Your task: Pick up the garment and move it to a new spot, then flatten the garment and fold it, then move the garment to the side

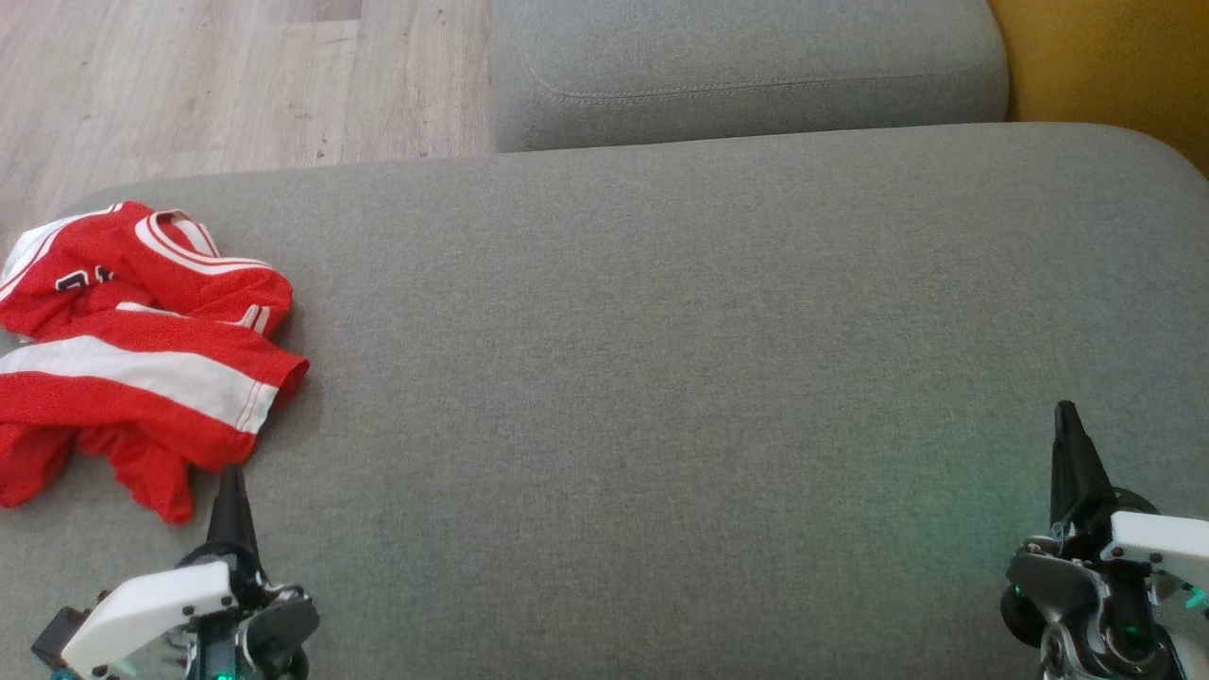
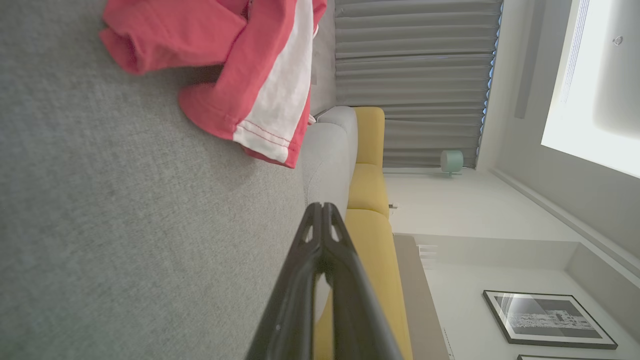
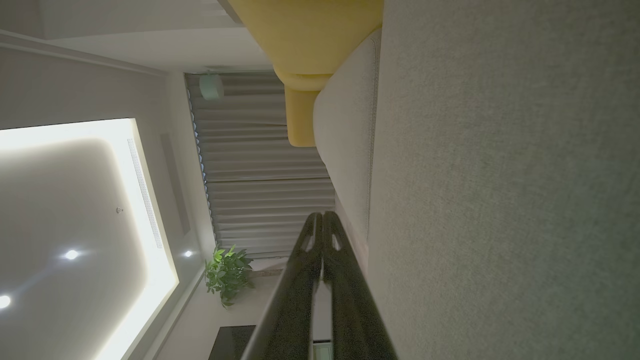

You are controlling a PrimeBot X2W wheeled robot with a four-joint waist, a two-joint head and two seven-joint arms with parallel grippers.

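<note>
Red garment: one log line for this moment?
garment: crumpled on cushion | left hand: shut, near it | right hand: shut, far right

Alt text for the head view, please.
A crumpled red and white jersey lies at the left edge of a grey sofa cushion. The left hand, shut, points at its near hem; the right hand, shut, sits far right.

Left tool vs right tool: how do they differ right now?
The left tool sits at the head view's lower left, tip close to the red garment; the right tool sits lower right, bare gray cushion around it. The left tool's tip lies lower in that view than the right tool's. Shared: both shut, holding nothing, pointing up the view.
</note>
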